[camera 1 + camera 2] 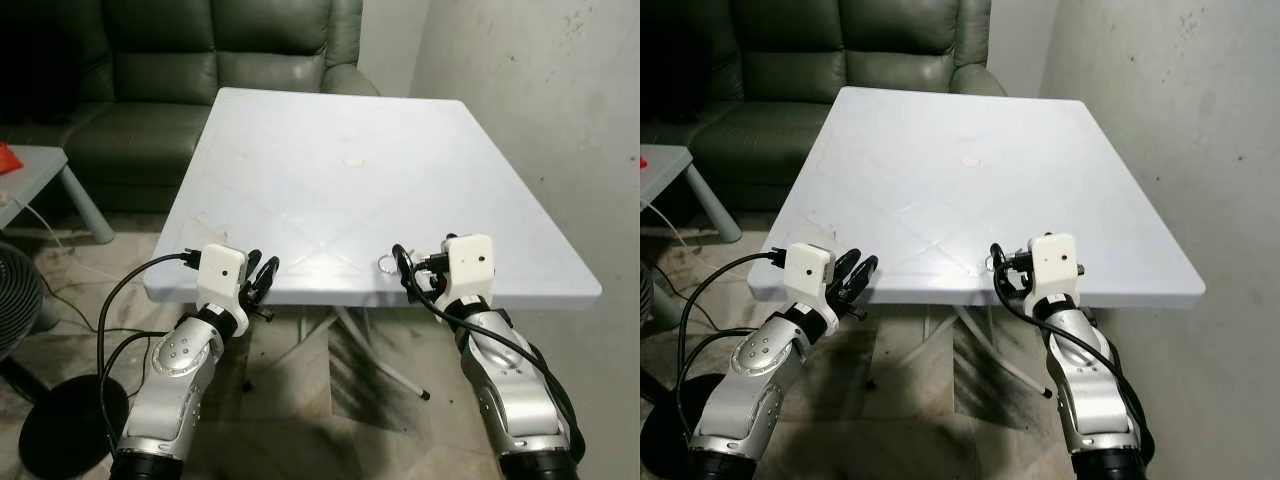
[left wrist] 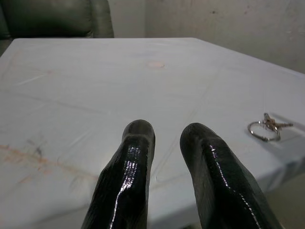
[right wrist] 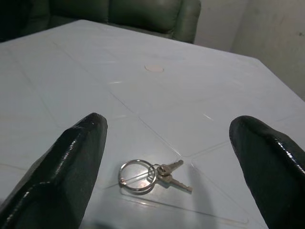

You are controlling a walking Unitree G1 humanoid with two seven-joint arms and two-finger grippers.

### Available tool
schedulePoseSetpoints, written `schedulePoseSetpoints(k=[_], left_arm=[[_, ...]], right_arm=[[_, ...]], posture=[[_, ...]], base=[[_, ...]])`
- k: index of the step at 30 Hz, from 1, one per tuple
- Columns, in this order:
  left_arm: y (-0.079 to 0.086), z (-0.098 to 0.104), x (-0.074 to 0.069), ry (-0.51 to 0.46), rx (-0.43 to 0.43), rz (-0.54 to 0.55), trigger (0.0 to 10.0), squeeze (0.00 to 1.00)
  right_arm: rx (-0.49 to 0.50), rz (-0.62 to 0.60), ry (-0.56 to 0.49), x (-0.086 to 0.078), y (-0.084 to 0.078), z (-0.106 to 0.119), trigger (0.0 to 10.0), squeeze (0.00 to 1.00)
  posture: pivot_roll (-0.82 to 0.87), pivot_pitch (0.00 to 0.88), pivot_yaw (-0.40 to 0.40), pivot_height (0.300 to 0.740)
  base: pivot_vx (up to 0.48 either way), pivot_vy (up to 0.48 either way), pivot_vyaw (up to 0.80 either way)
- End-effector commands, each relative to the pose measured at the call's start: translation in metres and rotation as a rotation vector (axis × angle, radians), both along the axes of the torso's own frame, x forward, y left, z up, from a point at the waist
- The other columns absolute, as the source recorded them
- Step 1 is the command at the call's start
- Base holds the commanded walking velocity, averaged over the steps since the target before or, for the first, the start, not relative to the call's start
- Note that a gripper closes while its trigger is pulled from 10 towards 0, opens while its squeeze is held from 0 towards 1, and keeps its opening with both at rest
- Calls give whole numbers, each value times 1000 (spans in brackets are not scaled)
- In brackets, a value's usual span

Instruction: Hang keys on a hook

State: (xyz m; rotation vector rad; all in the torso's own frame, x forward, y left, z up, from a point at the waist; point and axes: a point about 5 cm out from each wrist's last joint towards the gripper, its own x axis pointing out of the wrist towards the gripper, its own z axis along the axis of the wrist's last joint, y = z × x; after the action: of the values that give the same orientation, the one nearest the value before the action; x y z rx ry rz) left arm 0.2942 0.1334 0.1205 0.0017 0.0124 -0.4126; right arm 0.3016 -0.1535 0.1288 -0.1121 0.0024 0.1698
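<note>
Two grippers: both hover at the table's [image 1: 330, 180] near edge, low in the head views.
Left gripper [image 1: 262, 277]: lower left, fingers narrowly parted, holding nothing, apparently idle.
Keys [image 3: 151, 173]: lower centre, flat by the table edge, ring to the left.
Right gripper [image 3: 167, 157]: spread wide, straddling the keys, probably lined up to pinch; contact unclear.
Hook: none seen.

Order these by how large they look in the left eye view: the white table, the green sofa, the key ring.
1. White table, the largest.
2. Green sofa, smaller in the picture, though cropped and farther away, so its true size is unsure.
3. Key ring, the smallest by far, at the table's near edge.
</note>
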Motion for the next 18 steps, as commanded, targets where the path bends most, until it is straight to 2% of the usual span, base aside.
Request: schedulePoseSetpoints(k=[1,11,15,18], left_arm=[[-2,6,2,-14,-3,-11,10000,0],[-5,9,4,-24,-2,-26,10000,0],[-6,9,4,-27,0,-24,10000,0],[-5,9,4,-34,14,-5,10000,0]], right_arm=[[-1,8,3,0,1,1,10000,0],[-4,11,-4,-1,0,2,10000,0],[-6,13,-4,-2,0,1,10000,0],[-6,17,-2,-1,0,0,10000,0]], posture=[[-122,17,-36,740],[-127,8,-32,740],[-124,0,-33,740],[-121,0,-36,740]], base=[[405,0,0],[389,0,0],[283,0,0],[0,0,0]])
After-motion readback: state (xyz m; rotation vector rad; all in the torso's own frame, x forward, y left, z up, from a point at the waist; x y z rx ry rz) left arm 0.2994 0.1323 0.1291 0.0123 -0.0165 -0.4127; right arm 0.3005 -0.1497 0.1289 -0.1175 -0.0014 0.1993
